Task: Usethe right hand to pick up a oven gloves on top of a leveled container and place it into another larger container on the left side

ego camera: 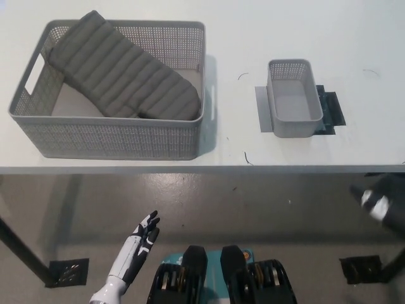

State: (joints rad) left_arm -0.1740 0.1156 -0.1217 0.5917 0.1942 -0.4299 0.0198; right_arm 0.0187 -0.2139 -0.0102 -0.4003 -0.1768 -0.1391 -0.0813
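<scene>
The oven glove (123,79) lies inside the large basket (114,142), task complete. My right hand (383,206), blurred below the desk (253,38) edge, state indeterminate, should retract clear. Left hand (140,244) rests spread.

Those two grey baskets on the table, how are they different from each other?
The large basket on the left is much bigger and deeper than the small basket on the right. The large one holds a grey quilted oven glove; the small one looks empty. The large one has a handle slot in its end wall; the small one shows none. Both are grey, rectangular, perforated and open-topped, standing on the white table.
</scene>
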